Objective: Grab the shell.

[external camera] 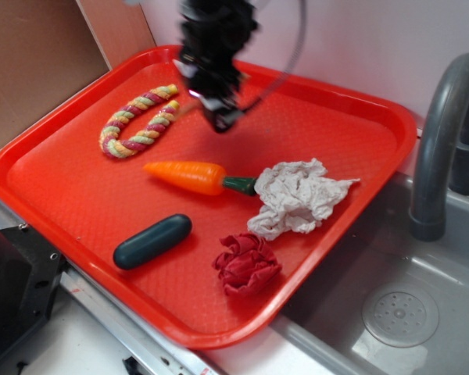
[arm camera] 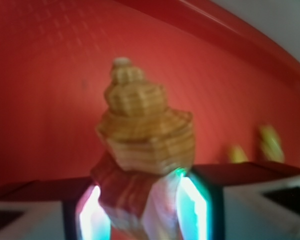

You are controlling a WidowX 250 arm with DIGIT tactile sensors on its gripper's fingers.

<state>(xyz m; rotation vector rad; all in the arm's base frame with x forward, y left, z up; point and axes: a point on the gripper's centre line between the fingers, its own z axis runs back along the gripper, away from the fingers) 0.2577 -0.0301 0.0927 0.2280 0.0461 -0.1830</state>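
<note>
Jaws clamp the shell by its tapered end, whorls jutting beyond; hard, light, likely slippery.

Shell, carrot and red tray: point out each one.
shell (arm camera: 145,130), wrist view, on its widest ribbed whorl, above the jaws.
carrot (external camera: 186,176), exterior view, on the middle of its orange body.
red tray (external camera: 78,195), exterior view, on a bare stretch of its floor, left of the carrot.
</note>
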